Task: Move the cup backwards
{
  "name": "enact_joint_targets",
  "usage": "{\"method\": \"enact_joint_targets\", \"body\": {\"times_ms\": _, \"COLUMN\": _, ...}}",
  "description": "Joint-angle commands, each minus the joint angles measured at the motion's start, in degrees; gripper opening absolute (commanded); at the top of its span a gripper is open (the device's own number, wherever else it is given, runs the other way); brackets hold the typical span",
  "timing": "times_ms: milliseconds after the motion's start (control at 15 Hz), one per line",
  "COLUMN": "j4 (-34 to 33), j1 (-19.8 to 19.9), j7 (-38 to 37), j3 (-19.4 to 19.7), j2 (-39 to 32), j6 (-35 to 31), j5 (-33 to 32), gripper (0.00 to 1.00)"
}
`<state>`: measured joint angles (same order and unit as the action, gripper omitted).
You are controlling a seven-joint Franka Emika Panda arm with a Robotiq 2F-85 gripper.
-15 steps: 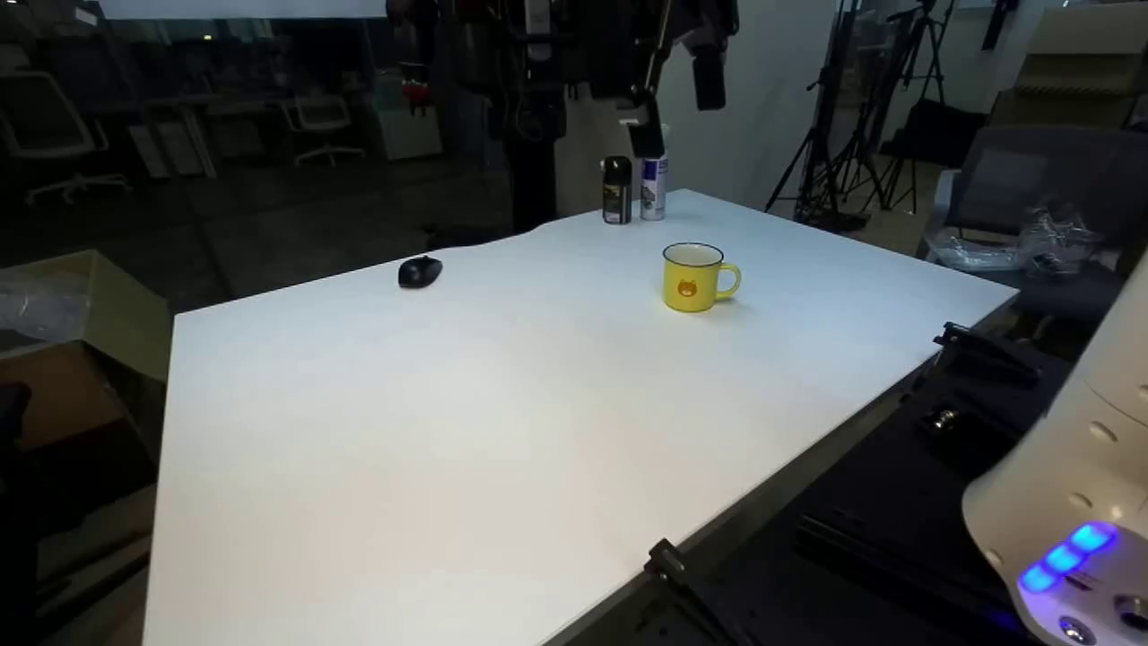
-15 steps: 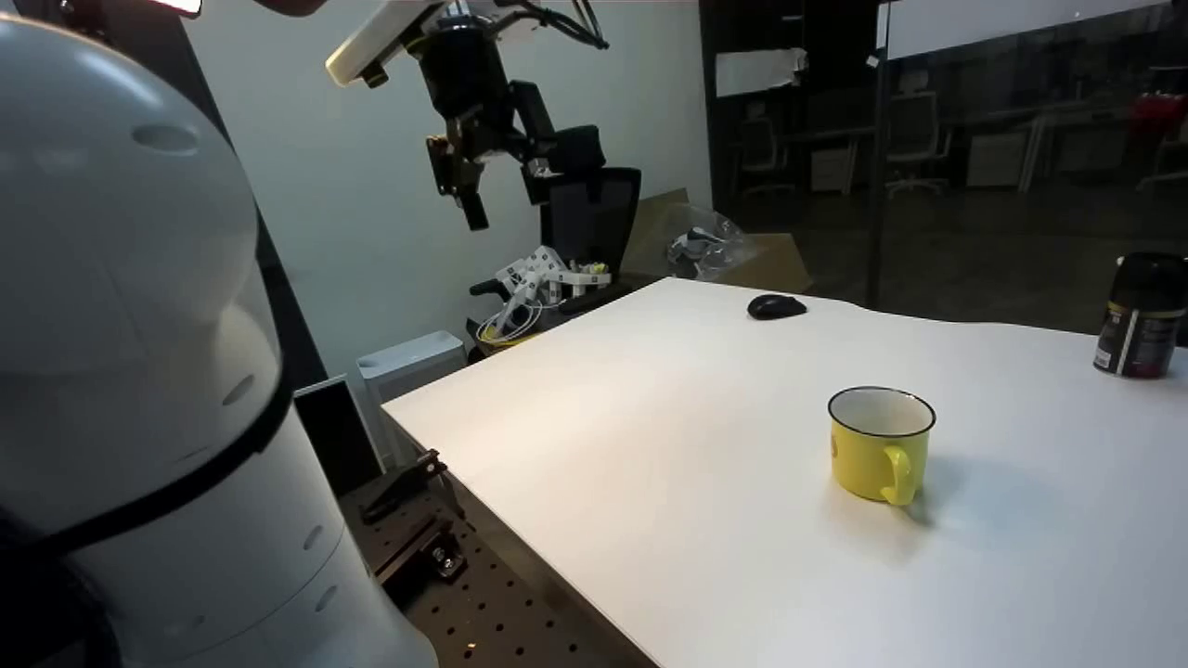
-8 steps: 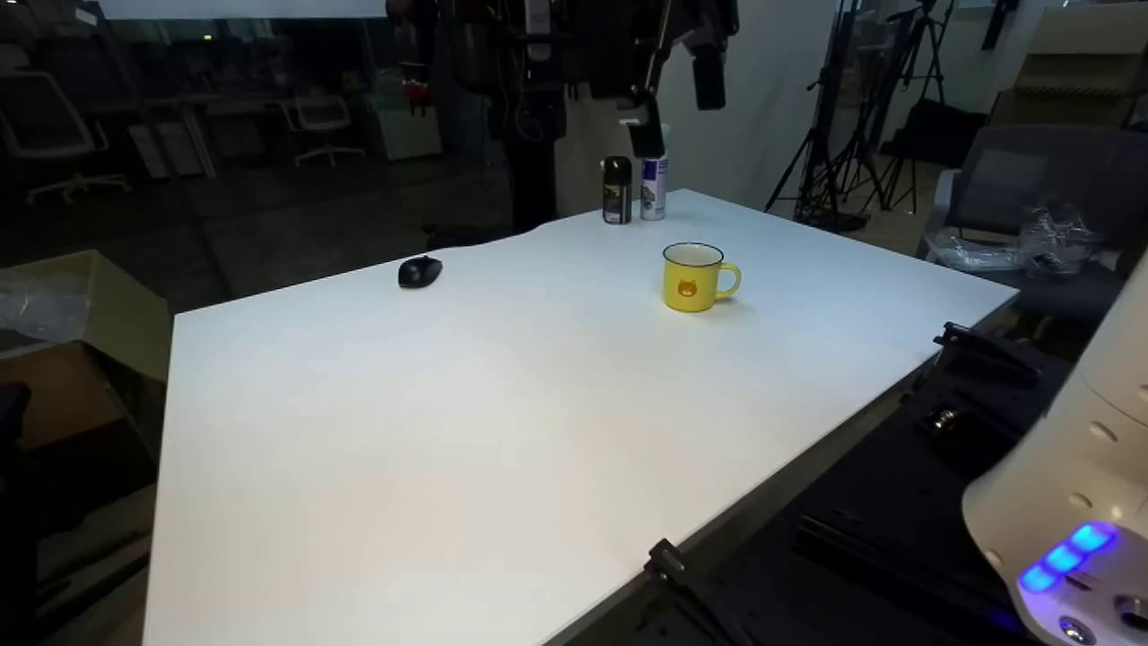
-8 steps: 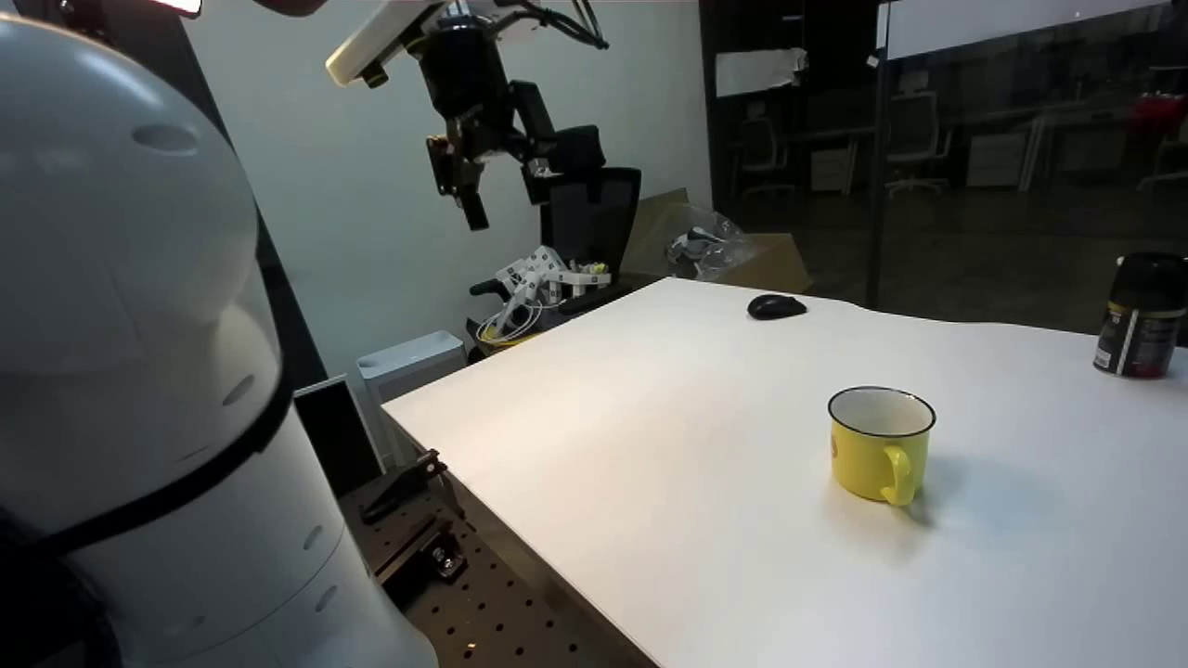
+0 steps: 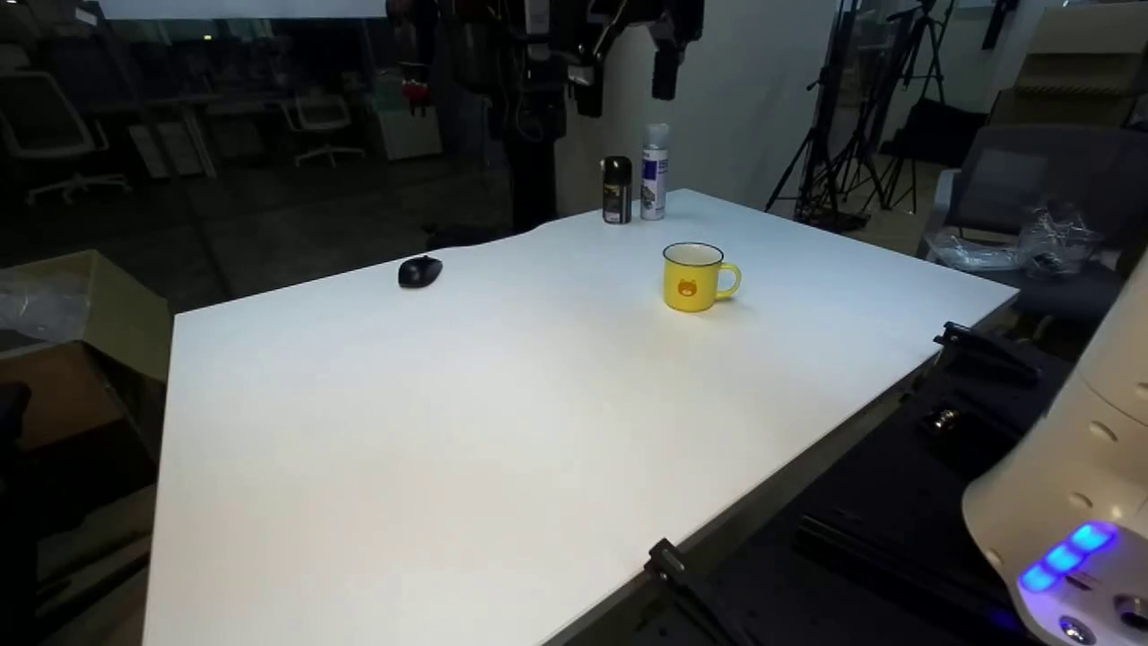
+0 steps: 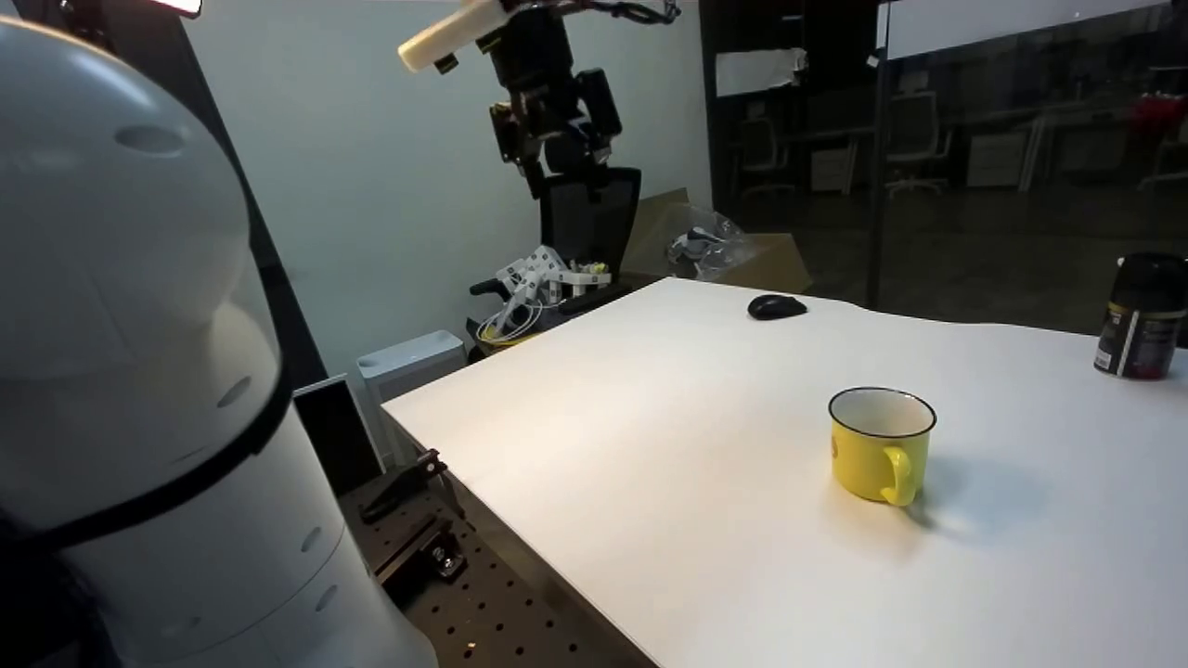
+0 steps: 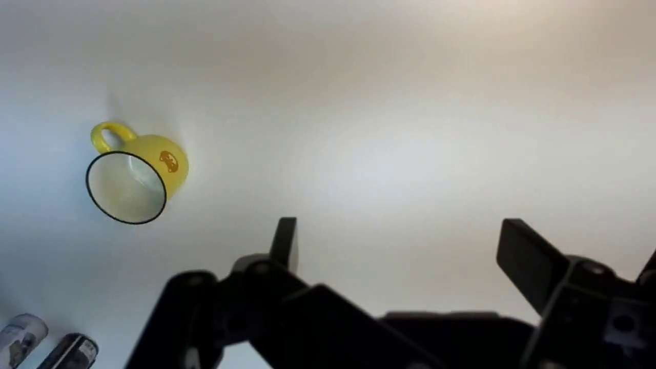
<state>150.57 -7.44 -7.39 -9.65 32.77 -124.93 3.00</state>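
The yellow cup (image 5: 687, 289) stands upright on the white table, with a bear print, dark rim line and side handle. In an exterior view its handle faces the camera (image 6: 877, 459). In the wrist view the cup (image 7: 159, 159) is at the left, apart from the fingers. My gripper (image 5: 627, 92) is black and hangs high above the table, away from the cup. It also shows high up in an exterior view (image 6: 568, 174). In the wrist view my gripper (image 7: 398, 230) has its fingers wide apart with only table between them.
A black mouse (image 5: 420, 272) lies near the table's far edge. A dark can (image 5: 617, 190) and a white spray can (image 5: 654, 179) stand at the far corner. Black clamps (image 5: 668, 563) sit on the near edge. The white table (image 5: 430, 431) ends at a wavy far edge.
In the last half second my gripper has moved left and slightly up in an exterior view, uncovering the white can's top, and right in the other view. The cup has not moved.
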Motion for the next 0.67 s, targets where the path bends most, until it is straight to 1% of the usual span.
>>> {"method": "enact_joint_targets", "body": {"times_ms": 0, "j4": -2.0, "j1": -0.4, "j7": 10.0, "j3": 8.7, "j2": -4.9, "j6": -1.7, "j5": 6.3, "gripper": 1.00}}
{"method": "enact_joint_targets", "body": {"times_ms": 67, "j4": -0.2, "j1": 0.1, "j7": 6.6, "j3": 5.3, "j2": -2.0, "j6": -1.6, "j5": 3.9, "gripper": 1.00}}
{"method": "enact_joint_targets", "body": {"times_ms": 133, "j4": -0.3, "j1": 0.4, "j7": 8.9, "j3": 7.2, "j2": -3.1, "j6": -1.8, "j5": 4.9, "gripper": 1.00}}
{"method": "enact_joint_targets", "body": {"times_ms": 200, "j4": -0.5, "j1": 0.6, "j7": 10.0, "j3": 8.3, "j2": -3.9, "j6": -2.0, "j5": 5.3, "gripper": 1.00}}
{"method": "enact_joint_targets", "body": {"times_ms": 467, "j4": -0.9, "j1": 0.3, "j7": 10.2, "j3": 8.3, "j2": -4.6, "j6": -2.1, "j5": 5.5, "gripper": 1.00}}
{"method": "enact_joint_targets", "body": {"times_ms": 600, "j4": -3.1, "j1": 2.2, "j7": 8.4, "j3": 8.9, "j2": -7.8, "j6": -3.2, "j5": 5.1, "gripper": 1.00}}
